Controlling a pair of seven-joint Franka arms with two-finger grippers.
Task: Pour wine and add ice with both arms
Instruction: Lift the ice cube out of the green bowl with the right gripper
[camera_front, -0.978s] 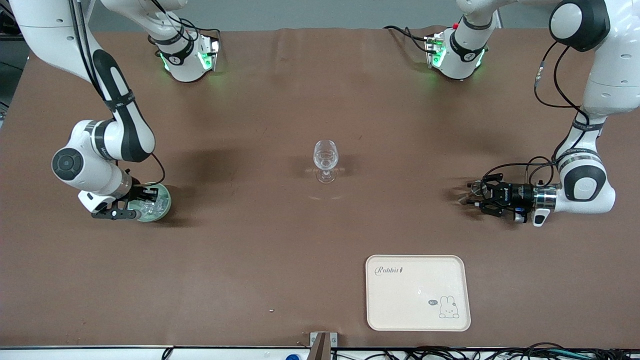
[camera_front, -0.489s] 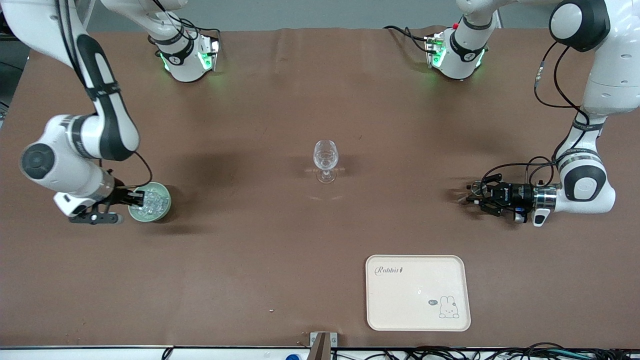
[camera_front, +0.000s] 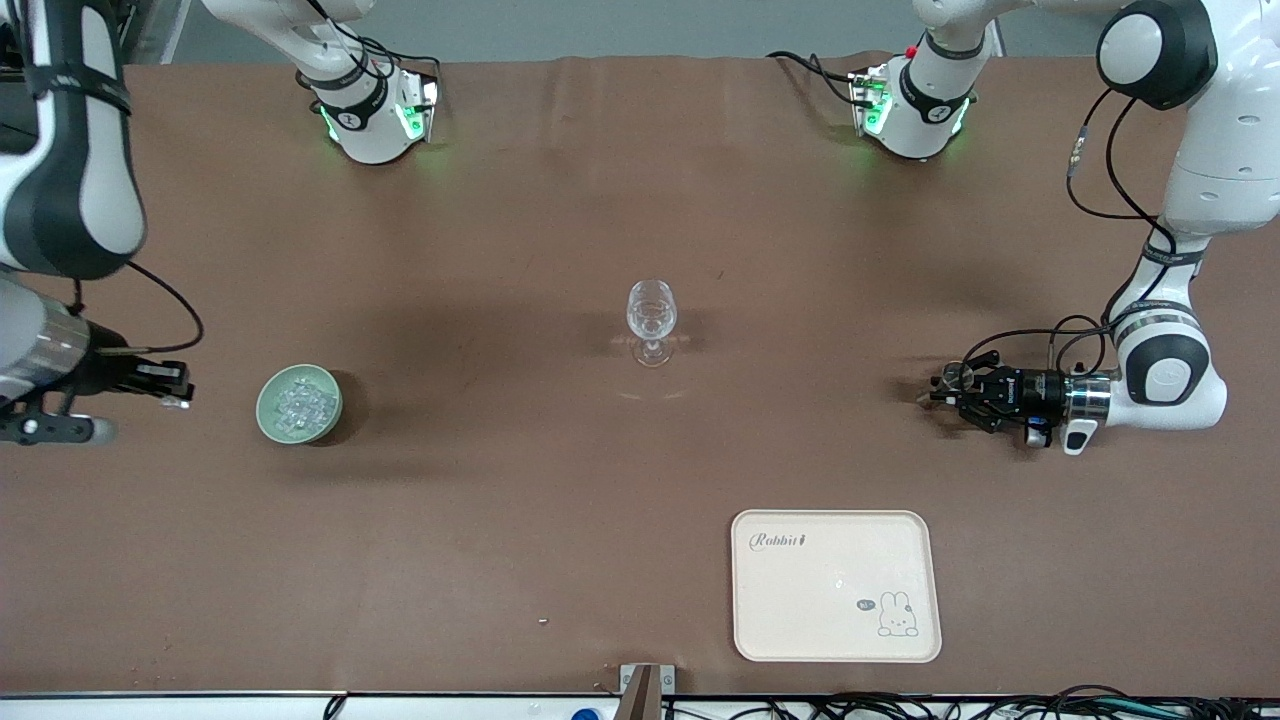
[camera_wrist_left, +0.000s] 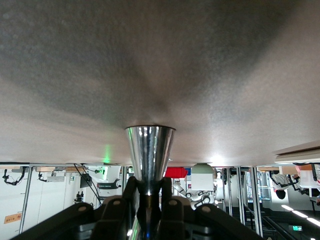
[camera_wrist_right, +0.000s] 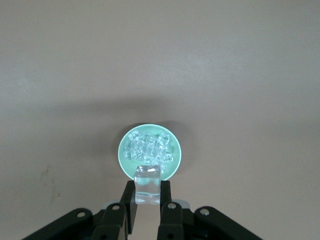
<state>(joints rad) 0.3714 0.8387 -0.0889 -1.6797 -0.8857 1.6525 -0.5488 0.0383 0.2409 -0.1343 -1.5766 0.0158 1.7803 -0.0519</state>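
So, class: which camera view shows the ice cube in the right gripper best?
The right wrist view: the ice cube sits large between the right gripper fingers. The front view shows only a tiny glint at that gripper. The left wrist view does not show it.

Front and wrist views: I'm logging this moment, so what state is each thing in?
Right gripper: shut on an ice cube, raised near the bowl.
Left gripper: shut on a metal cup.
Bowl: upright, holding ice.
Glass: upright; contents unclear.
Tray: flat.
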